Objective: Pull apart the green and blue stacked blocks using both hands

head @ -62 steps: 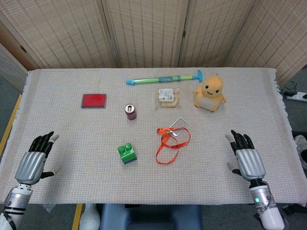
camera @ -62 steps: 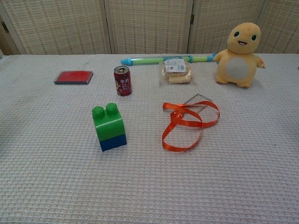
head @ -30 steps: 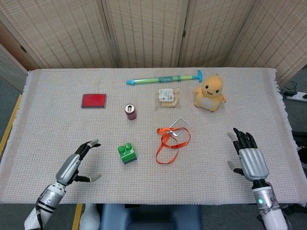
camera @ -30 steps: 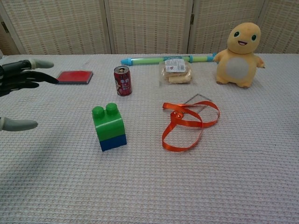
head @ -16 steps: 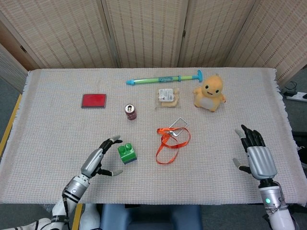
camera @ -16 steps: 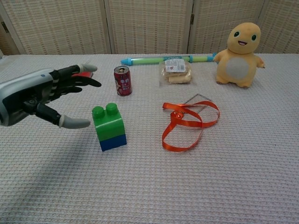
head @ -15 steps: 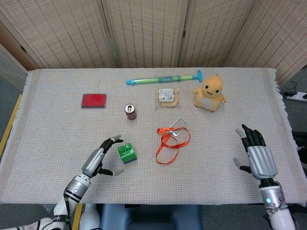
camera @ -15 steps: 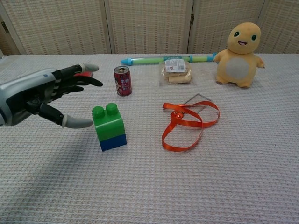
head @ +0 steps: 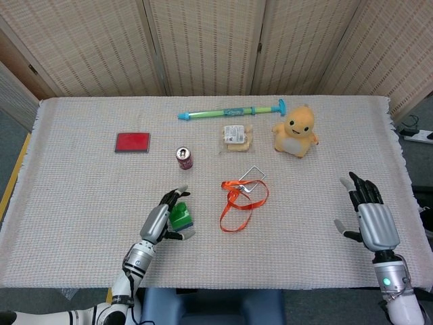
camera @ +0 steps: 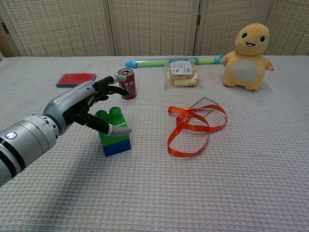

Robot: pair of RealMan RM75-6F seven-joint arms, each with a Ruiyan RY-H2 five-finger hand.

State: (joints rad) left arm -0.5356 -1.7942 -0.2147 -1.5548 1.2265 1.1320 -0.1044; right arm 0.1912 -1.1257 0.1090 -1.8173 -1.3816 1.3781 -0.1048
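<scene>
Head view: bench (head: 81, 196) w/ woven cloth cover. Green block (head: 180, 217) sits near front-centre, left of the orange ribbon (head: 242, 197); the blue block under it is hardly visible from this angle. Left hand (head: 162, 218) is right at the block, fingers spread and curved round its left side, thumb reaching across the near side. Can't tell from here if it's actually touching; not closed on it. Right hand (head: 371, 218) is well apart, over the bench's right-front edge, fingers apart and pointing up, holding nothing. Further back: red soda can (head: 184, 158), red flat box (head: 132, 142), snack packet (head: 237, 135), green-blue water squirter (head: 232, 111) along the far side, yellow plush toy (head: 295, 131) at its right end. Metal wire loop (head: 254, 174) lies touching the ribbon's far end.

Chest view: green block (camera: 113, 124) stacked on blue block (camera: 117, 147), both upright, still joined. Left hand (camera: 89, 107) comes in from the left, open, fingers arched over the block's top and far side, thumb tip across the front face of the green block, looks to be touching or nearly. Soda can (camera: 127, 83) just behind the fingertips. Ribbon (camera: 193, 128) to the right of the stack, apart from it. Plush toy (camera: 247, 57), squirter (camera: 164, 62), packet (camera: 182, 74), red box (camera: 75, 79) at back. Right hand not seen in this view.
</scene>
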